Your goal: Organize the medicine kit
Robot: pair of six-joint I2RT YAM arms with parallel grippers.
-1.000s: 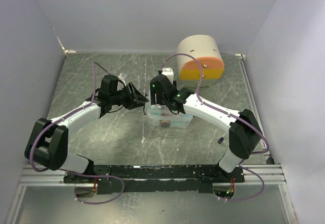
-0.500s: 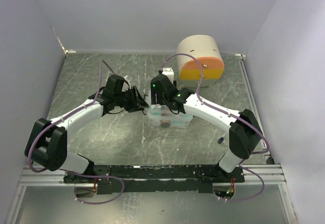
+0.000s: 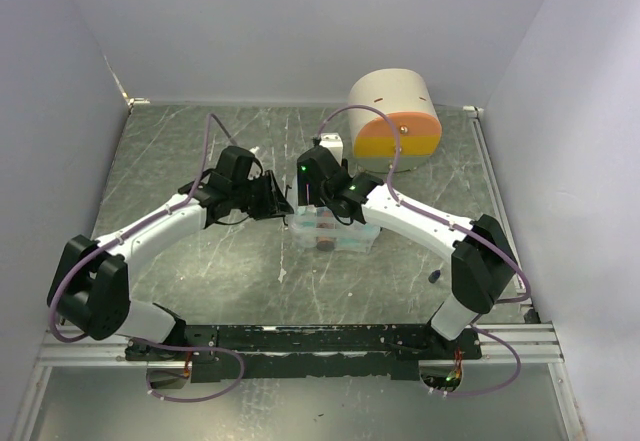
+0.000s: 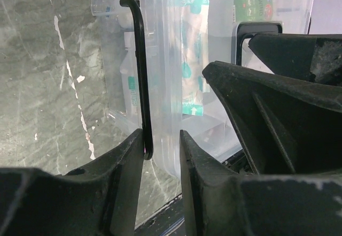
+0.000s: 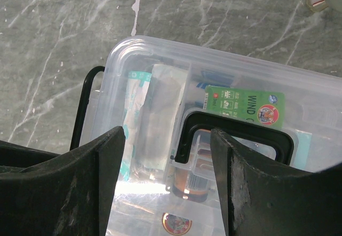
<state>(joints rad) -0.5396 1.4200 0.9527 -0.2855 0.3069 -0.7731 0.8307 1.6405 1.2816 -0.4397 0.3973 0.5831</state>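
The left gripper (image 4: 161,142) has swung in to the medicine kit (image 3: 345,239) at the centre of the table (image 3: 200,271), its jaws narrowed but unclamped around the black side latch (image 4: 140,70). The right gripper (image 5: 168,139) hovers parted over the lid handle (image 5: 235,131). Best keep the latch centred, closing squarely before pulling.

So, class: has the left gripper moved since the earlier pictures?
Yes. In the top view the left gripper has shifted slightly down the picture, beside the medicine kit, which has not moved.
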